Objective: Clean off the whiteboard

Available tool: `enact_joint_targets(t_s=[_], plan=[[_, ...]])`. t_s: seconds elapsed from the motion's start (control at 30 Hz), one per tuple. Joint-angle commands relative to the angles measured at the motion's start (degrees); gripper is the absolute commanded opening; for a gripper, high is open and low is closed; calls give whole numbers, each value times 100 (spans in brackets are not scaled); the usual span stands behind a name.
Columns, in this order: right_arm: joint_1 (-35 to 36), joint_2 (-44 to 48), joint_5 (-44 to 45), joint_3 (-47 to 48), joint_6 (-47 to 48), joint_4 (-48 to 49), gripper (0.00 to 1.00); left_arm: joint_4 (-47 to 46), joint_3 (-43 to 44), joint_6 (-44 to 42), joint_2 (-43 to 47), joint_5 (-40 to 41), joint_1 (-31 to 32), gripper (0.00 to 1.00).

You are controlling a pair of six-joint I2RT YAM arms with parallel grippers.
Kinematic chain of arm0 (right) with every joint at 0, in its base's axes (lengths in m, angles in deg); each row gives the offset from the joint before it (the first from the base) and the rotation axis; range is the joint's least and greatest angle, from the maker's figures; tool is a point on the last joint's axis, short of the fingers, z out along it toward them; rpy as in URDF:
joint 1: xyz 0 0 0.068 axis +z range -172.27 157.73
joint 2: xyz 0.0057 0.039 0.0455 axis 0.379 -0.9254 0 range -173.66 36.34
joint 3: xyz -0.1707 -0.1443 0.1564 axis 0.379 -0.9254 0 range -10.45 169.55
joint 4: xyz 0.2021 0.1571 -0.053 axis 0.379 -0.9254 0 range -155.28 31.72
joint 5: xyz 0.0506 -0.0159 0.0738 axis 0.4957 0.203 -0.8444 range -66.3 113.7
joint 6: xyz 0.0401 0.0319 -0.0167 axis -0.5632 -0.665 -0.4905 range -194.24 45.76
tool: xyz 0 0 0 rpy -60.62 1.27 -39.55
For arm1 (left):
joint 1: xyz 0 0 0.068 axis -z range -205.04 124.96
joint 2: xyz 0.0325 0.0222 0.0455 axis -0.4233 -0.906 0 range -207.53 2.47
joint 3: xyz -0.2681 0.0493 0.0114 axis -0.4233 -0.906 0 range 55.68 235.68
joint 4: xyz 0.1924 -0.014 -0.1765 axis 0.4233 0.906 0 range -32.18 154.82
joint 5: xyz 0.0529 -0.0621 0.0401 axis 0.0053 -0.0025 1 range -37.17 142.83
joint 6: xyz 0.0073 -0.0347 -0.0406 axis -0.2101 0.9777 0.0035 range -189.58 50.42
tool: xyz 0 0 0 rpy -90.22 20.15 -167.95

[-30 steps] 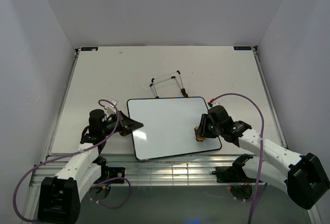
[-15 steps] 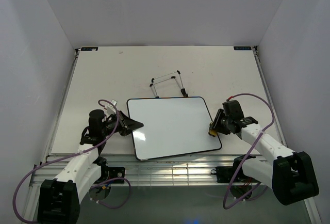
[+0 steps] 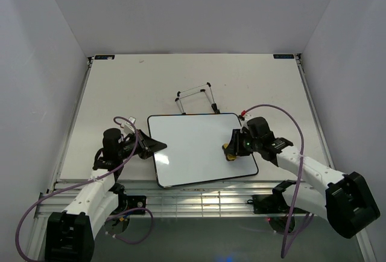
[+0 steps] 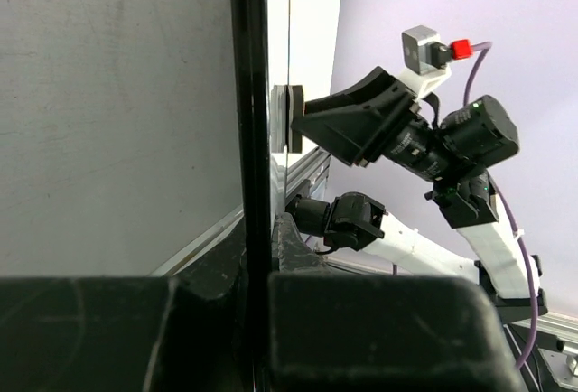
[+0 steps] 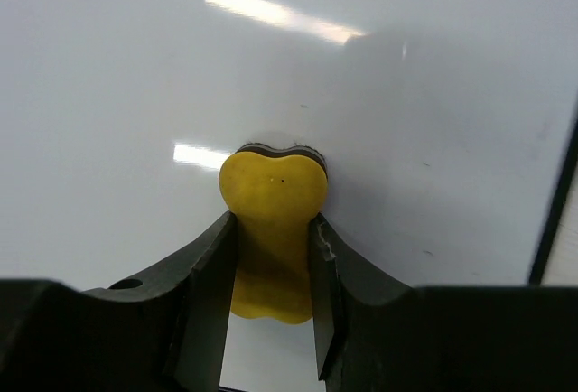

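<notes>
The whiteboard [image 3: 196, 147] is tilted, its left side held up off the table, white and blank, with a thin black rim. My left gripper [image 3: 158, 146] is shut on its left edge; in the left wrist view the rim [image 4: 251, 139] runs edge-on between my jaws. My right gripper [image 3: 231, 151] is shut on the yellow eraser [image 3: 228, 151] and presses it onto the board's right part. In the right wrist view the eraser [image 5: 273, 202] sits between my fingers, its dark felt face on the glossy board [image 5: 271, 67].
A thin wire easel stand [image 3: 196, 97] lies just behind the board. The table's front rail [image 3: 193, 198] runs along the near edge. White walls enclose the table on three sides.
My right gripper with the eraser swung right to the board's right edge, then back left onto the board. The left gripper and the board have stayed still.
</notes>
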Motion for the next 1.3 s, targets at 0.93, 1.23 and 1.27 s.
enact_joint_targets(t_s=[0.93, 1.23, 1.27], plan=[[-2160, -377, 51, 1313, 1082, -1406, 9, 514, 392, -436, 221, 565, 114, 0], [-2626, -1315, 1376, 2080, 1593, -1548, 10, 339, 436, -103, 861, 276, 123, 0], [-2723, -1484, 1362, 2159, 1584, -1521, 10, 295, 427, -41, 923, 258, 123, 0]])
